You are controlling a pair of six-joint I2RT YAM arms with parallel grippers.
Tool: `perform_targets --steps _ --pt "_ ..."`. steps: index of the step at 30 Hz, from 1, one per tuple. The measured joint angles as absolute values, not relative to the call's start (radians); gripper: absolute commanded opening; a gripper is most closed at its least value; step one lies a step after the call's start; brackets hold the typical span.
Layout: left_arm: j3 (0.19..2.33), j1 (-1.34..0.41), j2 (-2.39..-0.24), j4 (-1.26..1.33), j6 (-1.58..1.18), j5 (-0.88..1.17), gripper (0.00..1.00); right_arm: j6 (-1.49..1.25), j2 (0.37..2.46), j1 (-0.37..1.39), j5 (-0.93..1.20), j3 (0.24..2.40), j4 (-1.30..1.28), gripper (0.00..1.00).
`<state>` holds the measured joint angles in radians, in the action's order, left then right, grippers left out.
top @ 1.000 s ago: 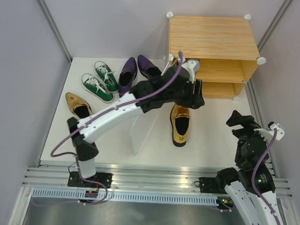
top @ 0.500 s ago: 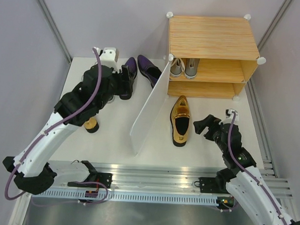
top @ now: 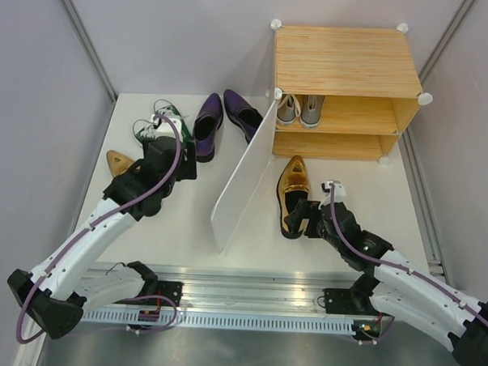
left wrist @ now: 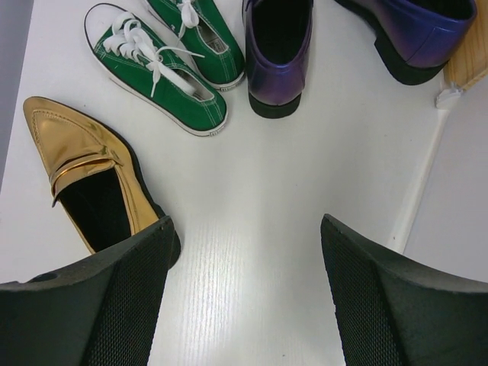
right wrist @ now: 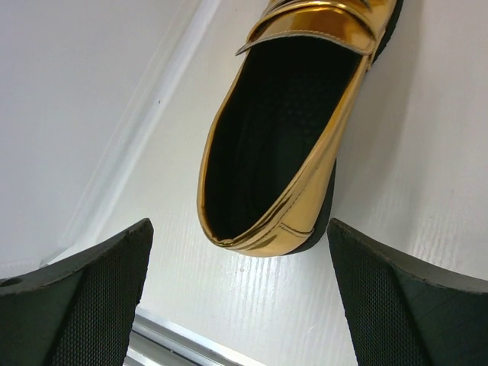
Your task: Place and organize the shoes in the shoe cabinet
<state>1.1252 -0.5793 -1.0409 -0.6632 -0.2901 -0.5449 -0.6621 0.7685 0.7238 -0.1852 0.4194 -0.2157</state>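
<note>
The shoe cabinet stands at the back right with its white door swung open. Grey sneakers sit on its upper shelf. One gold shoe lies in front of the cabinet. My right gripper is open just behind its heel, with the fingers apart on either side and not touching. My left gripper is open and empty above the table, beside the other gold shoe. Green sneakers and purple shoes lie beyond it.
The open door's edge stands right of my left gripper and left of my right gripper. An aluminium rail runs along the table's near edge. Grey walls close in both sides.
My left arm swung from the cabinet opening to the left side, uncovering the grey sneakers on the shelf. My right arm moved left to the gold shoe's heel.
</note>
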Motion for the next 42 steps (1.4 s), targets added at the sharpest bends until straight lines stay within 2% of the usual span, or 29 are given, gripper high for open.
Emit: perform_targets --steps 5,12,21,35,42 --pt "1.097 -0.579 -1.011 -0.631 -0.29 -0.543 0.81 -0.675 0.839 0.812 -0.273 0.429 -0.184 0.98" --pt "1.094 -0.579 -0.995 -0.609 -0.29 -0.538 0.81 -0.713 1.083 0.931 -0.469 0.501 -0.165 0.98" --pt "1.091 -0.579 -0.996 -0.603 -0.29 -0.501 0.81 -0.811 1.357 0.947 -0.645 0.689 -0.232 0.98" --pt "1.09 -0.579 -1.003 -0.603 -0.29 -0.445 0.81 -0.924 1.55 0.944 -0.716 0.745 -0.284 0.98" --pt "1.09 -0.579 -1.007 -0.603 -0.29 -0.434 0.81 -0.932 1.565 0.908 -0.704 0.749 -0.238 0.97"
